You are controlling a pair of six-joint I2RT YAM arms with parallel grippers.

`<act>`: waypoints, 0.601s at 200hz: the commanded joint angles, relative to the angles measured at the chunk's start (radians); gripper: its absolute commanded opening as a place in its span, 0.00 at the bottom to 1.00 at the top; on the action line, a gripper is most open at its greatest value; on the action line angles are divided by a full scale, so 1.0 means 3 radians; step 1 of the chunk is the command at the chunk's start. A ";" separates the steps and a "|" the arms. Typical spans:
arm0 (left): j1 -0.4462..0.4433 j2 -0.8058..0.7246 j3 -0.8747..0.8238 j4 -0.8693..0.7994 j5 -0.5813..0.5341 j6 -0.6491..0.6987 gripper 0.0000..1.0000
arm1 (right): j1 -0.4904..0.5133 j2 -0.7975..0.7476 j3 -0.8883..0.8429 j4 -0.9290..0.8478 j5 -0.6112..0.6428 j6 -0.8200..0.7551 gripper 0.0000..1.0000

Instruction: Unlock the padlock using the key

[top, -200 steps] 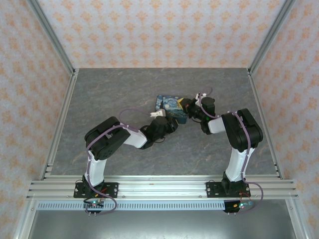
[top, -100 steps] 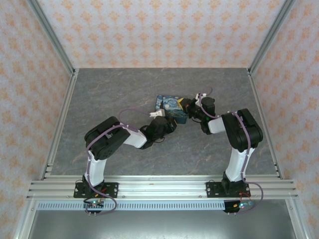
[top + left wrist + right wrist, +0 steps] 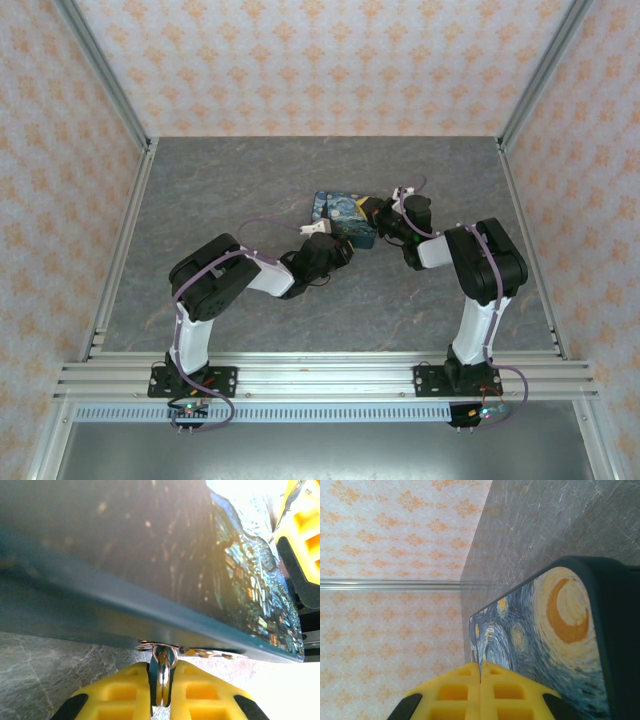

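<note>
beside the tin (image 3: 150,555), thin silvery key (image 3: 205,653) with its ring (image 3: 163,680) between left end effector's still-open fingers, right end effector (image 3: 480,670) closed

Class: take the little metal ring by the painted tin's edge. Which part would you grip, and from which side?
Grip the ring by its free half, pointing away from the tin. It stands on edge, so pinch its two flat faces, coming low over the table from the side opposite the tin, as the left gripper does.
</note>
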 commanded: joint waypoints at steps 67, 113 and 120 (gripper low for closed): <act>0.0051 0.0204 0.0145 -0.0303 -0.0094 0.0087 0.22 | 0.0017 0.0089 -0.0147 -0.0395 -0.0027 -0.0034 0.00; 0.0051 0.0207 0.0080 -0.0231 -0.0225 0.0023 0.17 | 0.0017 0.0075 -0.0169 -0.0395 -0.0029 -0.0036 0.00; 0.0051 0.0202 0.0067 -0.0224 -0.0240 0.0017 0.15 | 0.0017 0.0067 -0.0171 -0.0402 -0.0029 -0.0035 0.00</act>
